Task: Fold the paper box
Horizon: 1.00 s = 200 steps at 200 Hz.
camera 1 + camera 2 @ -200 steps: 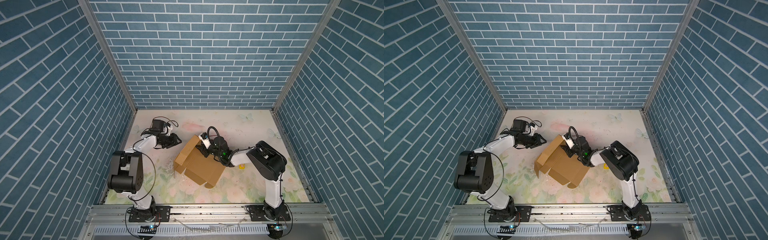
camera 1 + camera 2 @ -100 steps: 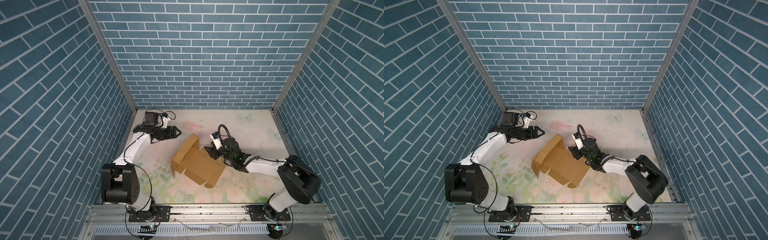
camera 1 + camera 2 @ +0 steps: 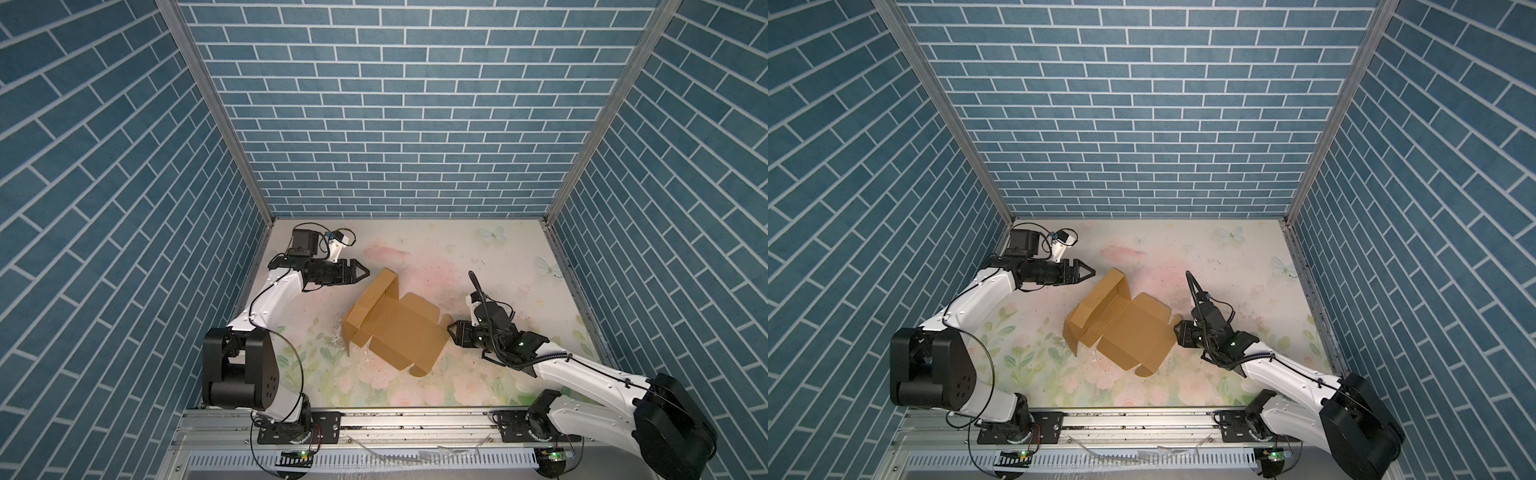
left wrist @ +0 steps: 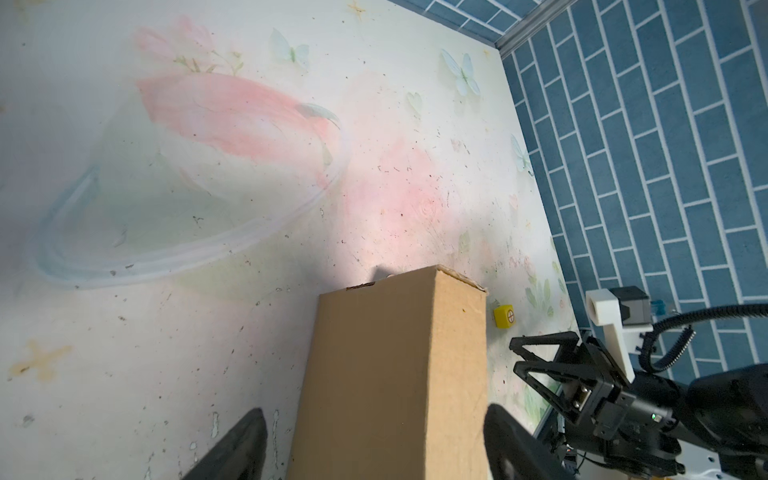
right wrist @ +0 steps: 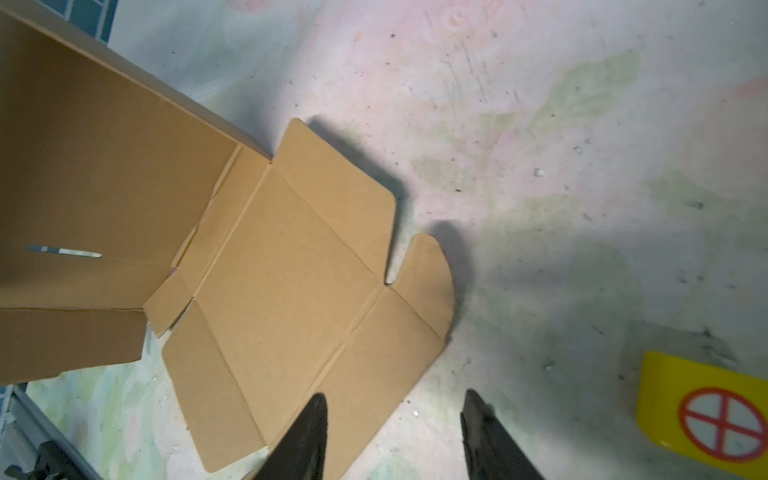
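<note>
Both top views: the paper box [image 3: 399, 328] [image 3: 1129, 332] sits mid-table [image 3: 457, 257], its left part folded up into a standing wall and its right panel flat on the floral surface with rounded tabs out. My left arm rises from the front-left base and the forearm runs toward the back. The wrist is turned level to the right, and my left gripper [image 3: 363, 272] [image 3: 1090, 272] points at the far end of the raised wall, just beside it but apart from it, with its jaws spread and nothing in them. My right arm stretches low from the front-right base, with the forearm angled in toward the middle. My right gripper [image 3: 451, 330] [image 3: 1177, 328] is at the right edge of the flat panel, by a tab. I cannot tell contact from here. Left wrist view: the left gripper [image 4: 372, 415] has its fingers wide apart and the box wall [image 4: 399, 365] stands upright ahead of them, ungripped. Past it are a small yellow cube [image 4: 504, 316] and the right gripper [image 4: 517, 354], whose jaws are parted and empty. Right wrist view: the right gripper [image 5: 394, 397] is parted about halfway, with one finger over the panel's edge [image 5: 282, 282] and the other over bare table. It holds nothing. The cube [image 5: 702, 415] lies just beside it, off the cardboard.
</note>
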{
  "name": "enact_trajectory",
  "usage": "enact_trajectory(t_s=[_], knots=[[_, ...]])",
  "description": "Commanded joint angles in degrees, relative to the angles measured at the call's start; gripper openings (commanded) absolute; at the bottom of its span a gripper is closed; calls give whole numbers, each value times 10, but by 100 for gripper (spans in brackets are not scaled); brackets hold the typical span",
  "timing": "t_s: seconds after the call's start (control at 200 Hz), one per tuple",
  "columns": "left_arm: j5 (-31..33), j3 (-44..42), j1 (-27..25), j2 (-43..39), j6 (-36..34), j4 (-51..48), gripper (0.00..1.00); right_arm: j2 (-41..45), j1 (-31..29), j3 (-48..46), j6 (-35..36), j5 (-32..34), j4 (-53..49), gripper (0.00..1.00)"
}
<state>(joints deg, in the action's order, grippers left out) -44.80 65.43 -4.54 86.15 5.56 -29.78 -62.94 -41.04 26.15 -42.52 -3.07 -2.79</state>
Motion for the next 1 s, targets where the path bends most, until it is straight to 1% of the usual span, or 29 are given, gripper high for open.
enact_trajectory(t_s=[0.0,0.08,0.165,0.225,0.31,0.415,0.505,0.645,0.805,0.895,0.95,0.995], knots=[[-15,12,-6,0,-30,-15,84,-18,31,2,18,-46,6,52],[-14,18,-6,1,-30,-20,84,-31,51,10,41,-60,6,52],[-7,23,-6,1,-38,-27,84,-48,64,9,59,-88,44,52],[-3,22,-6,1,-45,-27,85,-77,70,16,76,-113,69,51],[6,26,-6,2,-51,-36,85,-129,75,47,102,-135,61,51],[17,31,-6,-1,-66,-53,85,-171,78,57,109,-157,92,50],[14,22,-2,-3,-66,-46,85,-195,85,57,113,-162,109,49],[16,31,0,1,-65,-53,85,-192,95,48,110,-162,111,49],[16,24,0,4,-66,-44,85,-188,107,36,132,-174,103,49],[16,29,-1,7,-66,-47,85,-193,109,23,134,-199,140,48],[15,25,-1,6,-65,-41,85,-206,111,17,138,-216,167,46],[15,21,-1,6,-66,-37,86,-221,113,21,146,-225,171,44]])
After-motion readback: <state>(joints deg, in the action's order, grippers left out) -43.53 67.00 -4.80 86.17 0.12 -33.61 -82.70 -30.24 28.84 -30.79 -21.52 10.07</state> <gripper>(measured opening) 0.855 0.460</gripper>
